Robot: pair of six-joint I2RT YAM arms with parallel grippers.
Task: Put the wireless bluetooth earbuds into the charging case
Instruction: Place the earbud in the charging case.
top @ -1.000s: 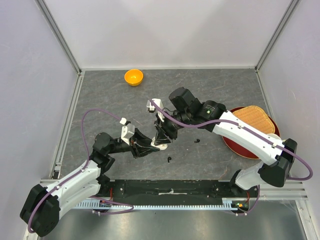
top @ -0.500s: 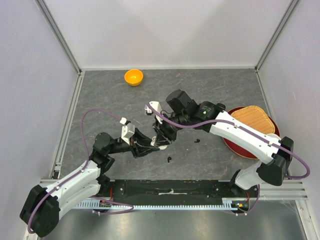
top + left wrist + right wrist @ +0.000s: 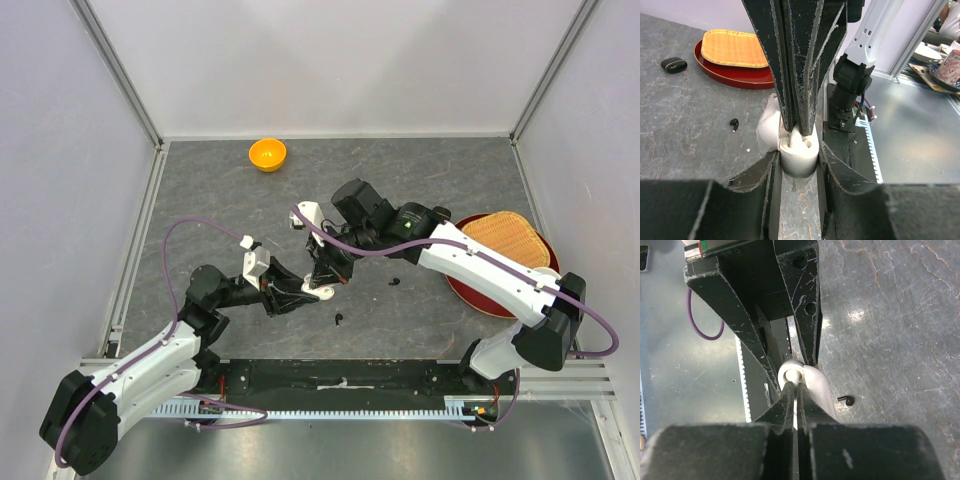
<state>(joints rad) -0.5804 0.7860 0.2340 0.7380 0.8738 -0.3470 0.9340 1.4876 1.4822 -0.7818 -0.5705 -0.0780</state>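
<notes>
My left gripper (image 3: 318, 292) (image 3: 797, 152) is shut on a white charging case (image 3: 799, 167) (image 3: 785, 371), held upright well above the table with its lid (image 3: 767, 127) (image 3: 821, 390) swung open. A white earbud (image 3: 802, 141) (image 3: 792, 374) sits in the case's top. My right gripper (image 3: 325, 280) (image 3: 796, 386) comes down from above, shut, its tips touching that earbud. A black earbud (image 3: 338, 320) (image 3: 734, 123) (image 3: 846, 400) lies loose on the table beside the case. A glossy black charging case (image 3: 392, 281) (image 3: 674, 65) lies farther right, near the tray.
A red tray (image 3: 470, 290) (image 3: 735, 77) holding a woven mat (image 3: 512, 238) (image 3: 735, 47) sits at the right. An orange bowl (image 3: 267, 154) stands at the back. Aluminium rails and white walls ring the grey table.
The right gripper's jaws have gone from partly open to shut, and its tips have settled onto the white earbud in the held case. The left arm has stayed still.
</notes>
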